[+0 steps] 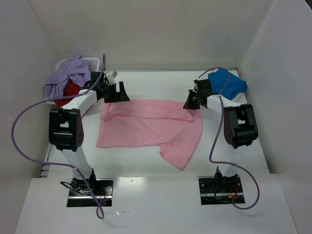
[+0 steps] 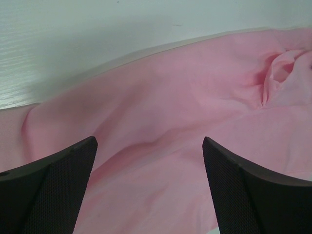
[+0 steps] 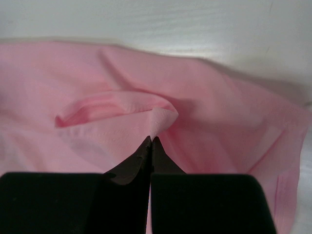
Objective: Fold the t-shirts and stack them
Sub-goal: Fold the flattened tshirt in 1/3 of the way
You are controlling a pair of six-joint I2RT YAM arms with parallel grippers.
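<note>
The light pink t-shirt (image 1: 146, 124) lies spread and rumpled on the white table. My left gripper (image 1: 111, 92) is open just above its far left corner; in the left wrist view the pink cloth (image 2: 161, 146) fills the gap between the spread fingers (image 2: 58, 180). My right gripper (image 1: 191, 102) is shut on a pinched fold of the pink t-shirt (image 3: 161, 119) at its far right corner. The bright blue t-shirt (image 1: 226, 84) lies bunched at the far right. The lavender t-shirt (image 1: 66, 75) and the red t-shirt (image 1: 68, 92) sit in the basket.
A white perforated basket (image 1: 92, 62) stands at the far left corner of the table (image 1: 146, 80). White walls enclose the table on three sides. Purple cables loop off both arms.
</note>
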